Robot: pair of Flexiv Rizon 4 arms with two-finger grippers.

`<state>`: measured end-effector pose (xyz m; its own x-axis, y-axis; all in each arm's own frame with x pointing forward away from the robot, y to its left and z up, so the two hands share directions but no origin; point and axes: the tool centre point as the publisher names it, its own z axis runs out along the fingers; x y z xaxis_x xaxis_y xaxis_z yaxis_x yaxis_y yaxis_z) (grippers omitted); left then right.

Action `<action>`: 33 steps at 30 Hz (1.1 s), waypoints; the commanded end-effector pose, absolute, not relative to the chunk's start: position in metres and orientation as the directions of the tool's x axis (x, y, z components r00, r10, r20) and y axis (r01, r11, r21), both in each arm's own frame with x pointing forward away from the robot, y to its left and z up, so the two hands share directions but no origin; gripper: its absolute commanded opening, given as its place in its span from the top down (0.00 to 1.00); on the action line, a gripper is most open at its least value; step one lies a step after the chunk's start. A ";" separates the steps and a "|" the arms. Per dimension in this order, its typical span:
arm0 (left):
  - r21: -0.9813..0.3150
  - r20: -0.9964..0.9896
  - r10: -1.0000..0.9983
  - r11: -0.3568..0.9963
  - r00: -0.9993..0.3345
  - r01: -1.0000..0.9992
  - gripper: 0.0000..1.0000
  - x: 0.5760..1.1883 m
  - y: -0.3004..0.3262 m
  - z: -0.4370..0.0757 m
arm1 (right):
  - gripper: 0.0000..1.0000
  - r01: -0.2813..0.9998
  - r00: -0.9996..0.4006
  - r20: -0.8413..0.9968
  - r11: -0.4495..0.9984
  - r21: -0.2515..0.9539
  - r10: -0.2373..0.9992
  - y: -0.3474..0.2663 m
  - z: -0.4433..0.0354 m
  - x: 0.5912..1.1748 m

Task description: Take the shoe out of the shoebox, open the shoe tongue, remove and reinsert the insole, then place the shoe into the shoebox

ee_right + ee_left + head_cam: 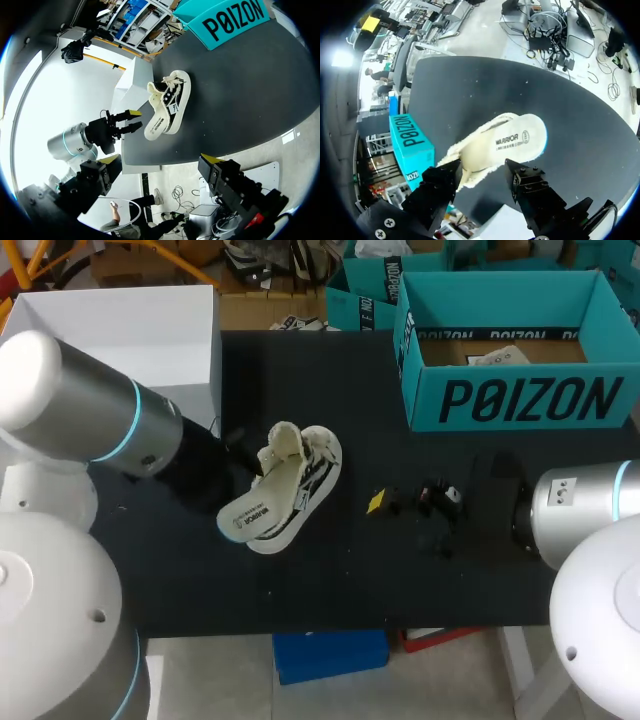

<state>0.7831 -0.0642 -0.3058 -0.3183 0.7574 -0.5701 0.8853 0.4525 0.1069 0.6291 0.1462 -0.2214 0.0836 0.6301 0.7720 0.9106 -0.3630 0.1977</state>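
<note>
Our left gripper (pixel 482 170), fingers apart, straddles the insole (pixel 505 145) jutting half out of the shoe (pixel 315 465), sideways on the table (pixel 450 580). We judge unboxing done, insole step underway, return to the shoebox (pixel 520 400) remaining; our right gripper (pixel 161 161) gapes, well apart

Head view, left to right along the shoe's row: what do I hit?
left arm → shoe, insole sticking out of it → right pincer, open → right arm
</note>
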 end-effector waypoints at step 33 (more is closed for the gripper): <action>-0.067 -0.743 0.581 0.431 -0.333 0.900 0.13 0.761 -0.003 -0.360 | 0.00 0.916 0.013 0.881 -0.360 0.180 0.473 0.141 -0.227 0.628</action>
